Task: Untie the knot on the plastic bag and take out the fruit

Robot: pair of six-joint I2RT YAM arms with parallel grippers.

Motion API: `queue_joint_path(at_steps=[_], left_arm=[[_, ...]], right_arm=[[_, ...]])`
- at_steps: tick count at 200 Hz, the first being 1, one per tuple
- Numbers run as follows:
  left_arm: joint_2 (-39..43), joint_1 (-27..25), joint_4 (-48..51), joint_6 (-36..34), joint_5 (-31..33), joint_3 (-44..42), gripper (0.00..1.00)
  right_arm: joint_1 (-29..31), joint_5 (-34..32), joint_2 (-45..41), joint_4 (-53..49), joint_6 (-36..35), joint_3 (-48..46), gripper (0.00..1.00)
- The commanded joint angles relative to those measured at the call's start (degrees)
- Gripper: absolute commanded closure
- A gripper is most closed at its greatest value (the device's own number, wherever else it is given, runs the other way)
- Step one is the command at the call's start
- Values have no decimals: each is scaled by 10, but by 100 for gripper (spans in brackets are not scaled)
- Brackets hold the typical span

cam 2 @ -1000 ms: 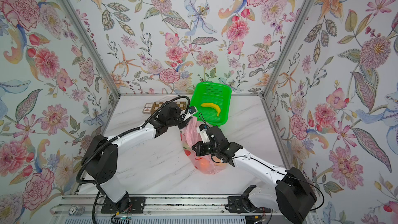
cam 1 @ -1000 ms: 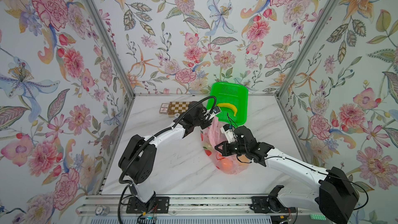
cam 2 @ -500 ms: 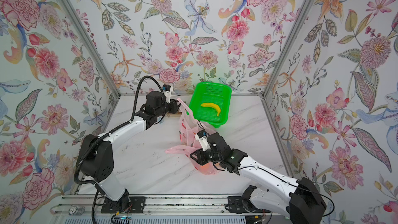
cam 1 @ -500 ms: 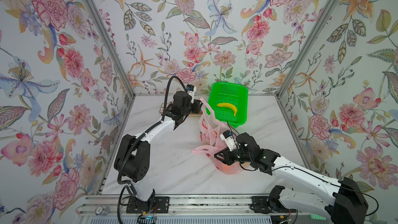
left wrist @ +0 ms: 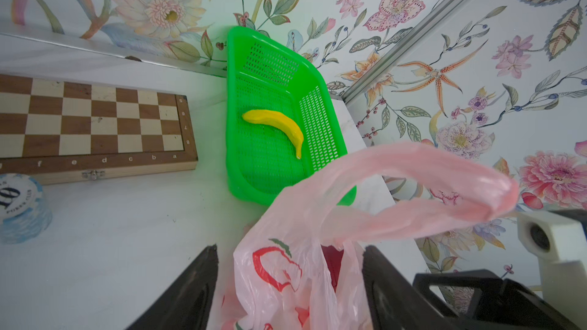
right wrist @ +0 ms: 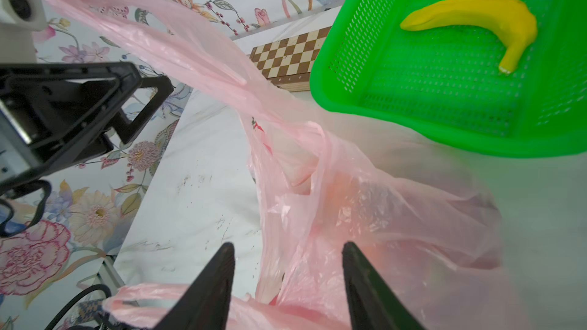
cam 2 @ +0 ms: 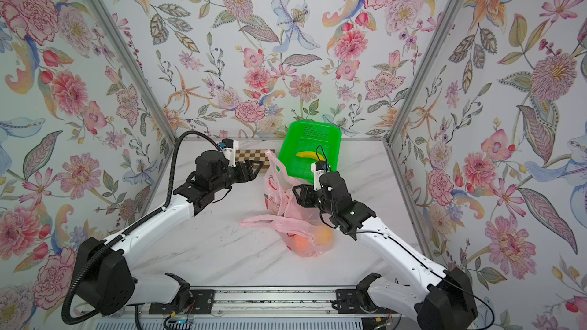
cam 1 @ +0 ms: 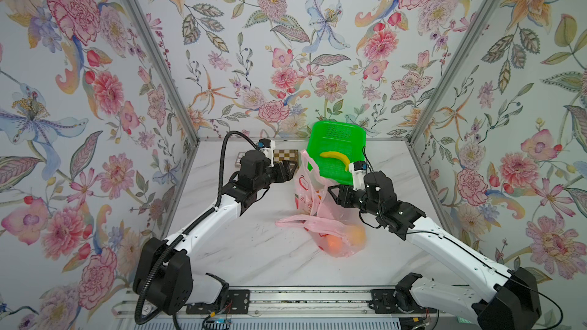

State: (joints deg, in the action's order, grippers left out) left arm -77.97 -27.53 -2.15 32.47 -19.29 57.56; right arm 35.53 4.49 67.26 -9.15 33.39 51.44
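The pale-pink plastic bag (cam 1: 320, 217) (cam 2: 295, 226) sits mid-table in front of the basket. One handle loop (cam 1: 305, 166) stands up, and another handle strip (cam 1: 292, 222) lies flat toward the left. No knot is in view, since the handle strips are apart. Orange fruit (cam 1: 335, 242) (cam 2: 324, 236) shows through the film. My left gripper (cam 1: 290, 166) (left wrist: 290, 249) is open, with nothing between its jaws. My right gripper (cam 1: 333, 192) (right wrist: 287, 246) is open just over the bag (right wrist: 365, 211).
A green perforated basket (cam 1: 355, 141) (left wrist: 320, 96) holding a yellow banana (cam 1: 335, 157) (right wrist: 476, 14) stands at the back, touching the bag. A wooden chessboard (cam 1: 286, 155) (left wrist: 92, 119) lies to its left. A stack of poker chips (left wrist: 19, 204) sits near the board.
Both grippers have opened and let go of the bag's handles. The handles pulled apart: one now stands up, the other lies flat. The left arm swung back-left, then drew away from the bag.
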Motion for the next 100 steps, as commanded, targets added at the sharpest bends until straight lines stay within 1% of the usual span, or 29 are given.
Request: queue_joint_path(at_steps=[1, 25, 44, 64, 87, 97, 100], left_arm=[[14, -21, 55, 12, -9, -11, 24], [-2, -52, 72, 8, -13, 1, 21], [-32, -75, 78, 6, -22, 19, 19], [-73, -93, 100, -1, -21, 49, 19], [-108, -102, 105, 6, -16, 64, 19], [-112, -102, 101, 8, -19, 66, 19], [-129, -102, 99, 9, -20, 66, 19]], right_arm=[[1, -53, 46, -35, -4, 39, 39], [2, -71, 87, -44, -15, 60, 35], [1, -53, 112, -42, -19, 68, 34], [2, -22, 131, -36, -18, 75, 35], [2, -17, 145, -31, -1, 75, 37], [5, -11, 151, -24, 5, 71, 38], [5, -11, 153, -24, 6, 71, 38]])
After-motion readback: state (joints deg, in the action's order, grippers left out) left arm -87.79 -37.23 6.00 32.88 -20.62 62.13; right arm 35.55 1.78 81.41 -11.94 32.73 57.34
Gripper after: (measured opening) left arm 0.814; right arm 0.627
